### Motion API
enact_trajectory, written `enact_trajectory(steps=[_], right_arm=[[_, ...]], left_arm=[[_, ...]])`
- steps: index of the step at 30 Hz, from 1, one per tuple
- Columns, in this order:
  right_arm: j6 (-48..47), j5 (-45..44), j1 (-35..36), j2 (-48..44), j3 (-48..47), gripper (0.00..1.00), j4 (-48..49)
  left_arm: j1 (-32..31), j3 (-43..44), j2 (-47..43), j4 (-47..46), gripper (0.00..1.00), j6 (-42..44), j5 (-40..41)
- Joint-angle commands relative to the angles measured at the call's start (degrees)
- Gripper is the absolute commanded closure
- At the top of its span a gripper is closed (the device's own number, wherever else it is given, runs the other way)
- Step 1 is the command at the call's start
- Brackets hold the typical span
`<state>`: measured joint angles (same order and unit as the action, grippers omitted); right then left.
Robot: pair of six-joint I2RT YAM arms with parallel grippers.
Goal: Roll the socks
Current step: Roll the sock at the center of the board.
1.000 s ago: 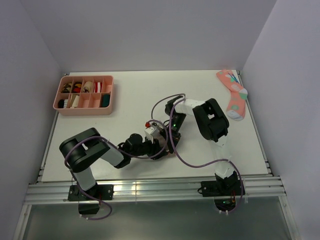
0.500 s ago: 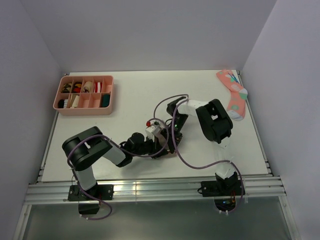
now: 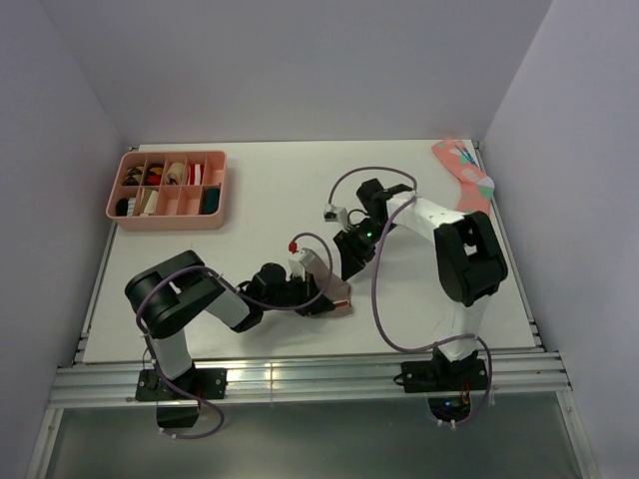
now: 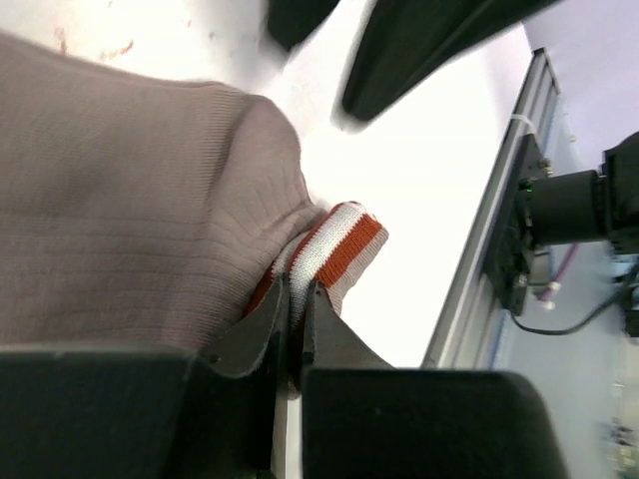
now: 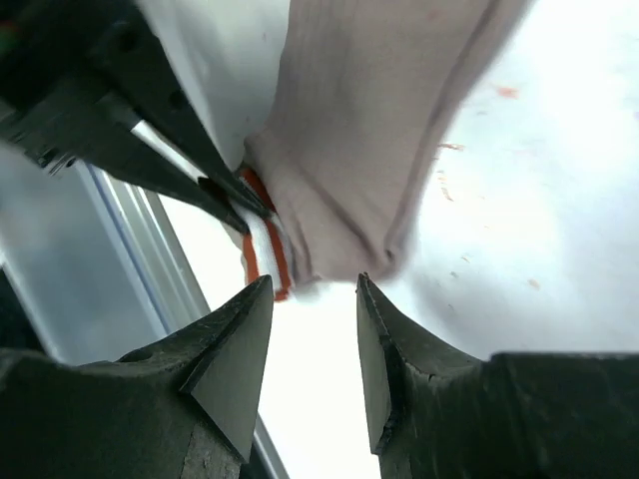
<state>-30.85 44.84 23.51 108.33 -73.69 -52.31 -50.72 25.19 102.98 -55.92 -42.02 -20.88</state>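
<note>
So, L grip (image 4: 297, 302) pinches sock (image 4: 130, 200), R grip (image 5: 313, 286) ajar

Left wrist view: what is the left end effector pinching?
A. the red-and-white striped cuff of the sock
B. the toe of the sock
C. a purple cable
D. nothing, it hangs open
A: the left end effector is shut on the striped cuff of the taupe sock.

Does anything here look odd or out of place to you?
A pink spotted sock lies alone at the table's far right corner, away from the brown sock the left claw pinches. Nothing looks spilled or torn.
</note>
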Motion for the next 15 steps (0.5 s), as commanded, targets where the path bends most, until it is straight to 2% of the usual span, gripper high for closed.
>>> enact_trajectory(steps=[1,3,8,15], right_arm=[[1.2,1.9,-2.3,-6.4,1.7,0.53,4.8],[-0.1,1.6,-4.1,-8.7,3.3,0.53,6.3],[-4.6,0.6,-4.9,-16.7,9.4,0.52,10.0],[-12.9,-3.3,-0.8,-28.7,19.8,0.48,15.4]], left_arm=[[2.2,-3.0,1.6,8.0,1.00,-2.4,-2.9],[3.3,-3.7,0.9,7.7,1.00,-3.6,-4.3],[4.9,-0.9,0.0,14.7,1.00,-4.1,-5.9],[7.6,2.1,2.1,19.5,1.00,-7.3,-14.2]])
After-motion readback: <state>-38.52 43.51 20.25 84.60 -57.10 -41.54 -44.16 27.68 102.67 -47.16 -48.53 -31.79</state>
